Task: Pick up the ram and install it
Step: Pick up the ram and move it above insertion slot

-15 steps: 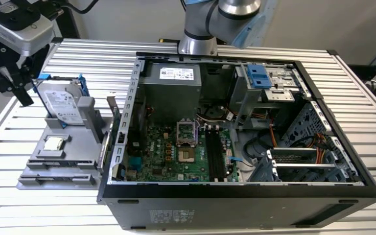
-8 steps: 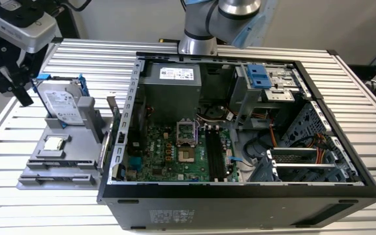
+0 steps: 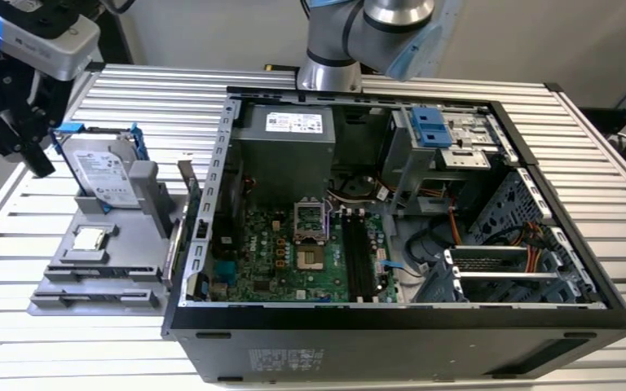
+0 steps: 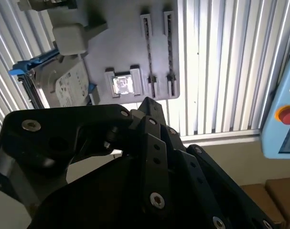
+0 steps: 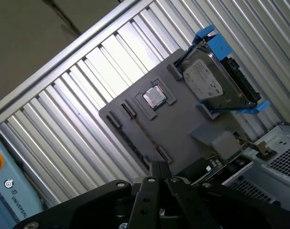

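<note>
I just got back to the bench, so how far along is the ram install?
Done: nothing yet; the motherboard's memory slots are empty. In hand: the gripper hangs near the gray holder, which carries the hard drive and the processor chip. Left: as far as shows, picking up and seating the ram.

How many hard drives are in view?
1: the hard drive stands on the gray tray, at the exterior view's left of the open case. Others may hide inside its bays.
</note>
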Controlling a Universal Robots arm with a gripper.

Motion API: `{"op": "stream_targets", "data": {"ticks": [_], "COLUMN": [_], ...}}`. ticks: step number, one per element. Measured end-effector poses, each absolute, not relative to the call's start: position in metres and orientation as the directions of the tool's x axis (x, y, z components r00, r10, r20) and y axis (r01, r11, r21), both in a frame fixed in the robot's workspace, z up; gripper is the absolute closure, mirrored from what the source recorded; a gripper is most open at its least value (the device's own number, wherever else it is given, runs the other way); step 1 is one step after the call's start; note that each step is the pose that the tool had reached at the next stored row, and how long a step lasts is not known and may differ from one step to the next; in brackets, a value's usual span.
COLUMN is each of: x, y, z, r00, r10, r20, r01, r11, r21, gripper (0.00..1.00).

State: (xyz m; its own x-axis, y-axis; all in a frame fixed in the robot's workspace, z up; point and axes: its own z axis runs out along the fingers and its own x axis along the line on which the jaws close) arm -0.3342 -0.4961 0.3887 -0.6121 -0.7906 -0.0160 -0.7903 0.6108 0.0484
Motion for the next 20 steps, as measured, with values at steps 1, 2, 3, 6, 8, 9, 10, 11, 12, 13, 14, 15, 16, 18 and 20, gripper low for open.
{"op": "stream_targets", "data": {"ticks": [1, 2, 3, 6, 8, 9, 10, 11, 12, 13, 14, 15, 16, 18, 20], "x": [-0.3342, -0.3342, -0.3342, -0.3342, -0.3342, -0.3342, -0.3342, -0.3342, -0.3342, -0.3342, -0.3342, -0.3342, -0.3342, -0.3342, -0.3343], "y": [-0.4961, -0.4961, -0.4961, -0.4961, -0.4961, -0.4961, -0.4961, -0.4961, -0.4961, -0.4961, -0.4961, -0.4961, -0.4961, -0.4962, -0.4961], "z": [0.3886, 0.3886, 0.3887, 0.3886, 0.3887, 0.3886, 0.3886, 0.3886, 0.3886, 0.3886, 0.3887, 0.3887, 0.3887, 0.3886, 0.3886], "r00": [-0.600, -0.588, -0.576, -0.540, -0.513, -0.499, -0.485, -0.472, -0.459, -0.446, -0.434, -0.421, -0.408, -0.380, -0.349], "r10": [-0.800, -0.808, -0.817, -0.842, -0.858, -0.867, -0.874, -0.881, -0.888, -0.895, -0.901, -0.907, -0.913, -0.925, -0.937], "r20": [-0.016, -0.016, -0.016, -0.016, -0.016, -0.016, -0.016, -0.016, -0.016, -0.016, -0.016, -0.016, -0.016, -0.016, -0.016], "r01": [-0.799, -0.808, -0.817, -0.841, -0.858, -0.866, -0.874, -0.881, -0.888, -0.894, -0.900, -0.906, -0.912, -0.924, -0.936], "r11": [0.599, 0.587, 0.575, 0.538, 0.512, 0.497, 0.484, 0.471, 0.458, 0.445, 0.433, 0.420, 0.407, 0.379, 0.348], "r21": [0.048, 0.048, 0.048, 0.048, 0.048, 0.048, 0.048, 0.048, 0.048, 0.048, 0.048, 0.049, 0.049, 0.048, 0.048], "gripper": [1.00, 1.00, 1.00, 1.00, 1.00, 1.00, 1.00, 1.00, 1.00, 1.00, 1.00, 1.00, 1.00, 1.00, 1.00]}}
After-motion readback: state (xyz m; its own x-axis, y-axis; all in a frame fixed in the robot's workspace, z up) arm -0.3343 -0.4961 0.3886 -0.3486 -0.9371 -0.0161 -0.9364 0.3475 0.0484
